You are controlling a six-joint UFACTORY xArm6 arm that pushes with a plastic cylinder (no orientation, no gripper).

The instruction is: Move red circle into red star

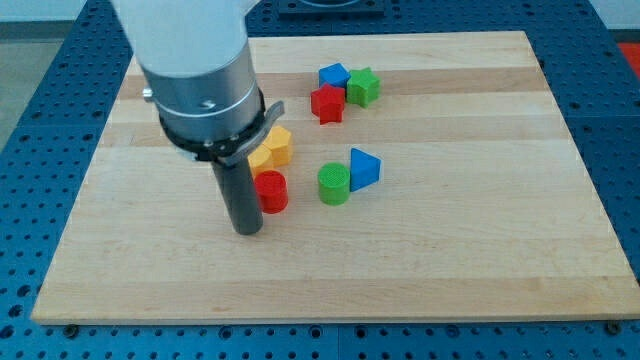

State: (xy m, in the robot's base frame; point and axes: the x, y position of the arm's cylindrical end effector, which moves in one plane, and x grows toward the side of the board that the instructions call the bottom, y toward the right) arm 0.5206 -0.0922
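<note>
The red circle stands on the wooden board, left of centre. The red star is up and to the right of it, near the view's top. My tip rests on the board just left of and slightly below the red circle, close to or touching its left side. The rod's upper part and the arm's grey cylinder cover the board's upper left.
A blue block and a green star touch the red star's upper right. Two yellow blocks sit just above the red circle. A green circle and a blue triangle lie to its right.
</note>
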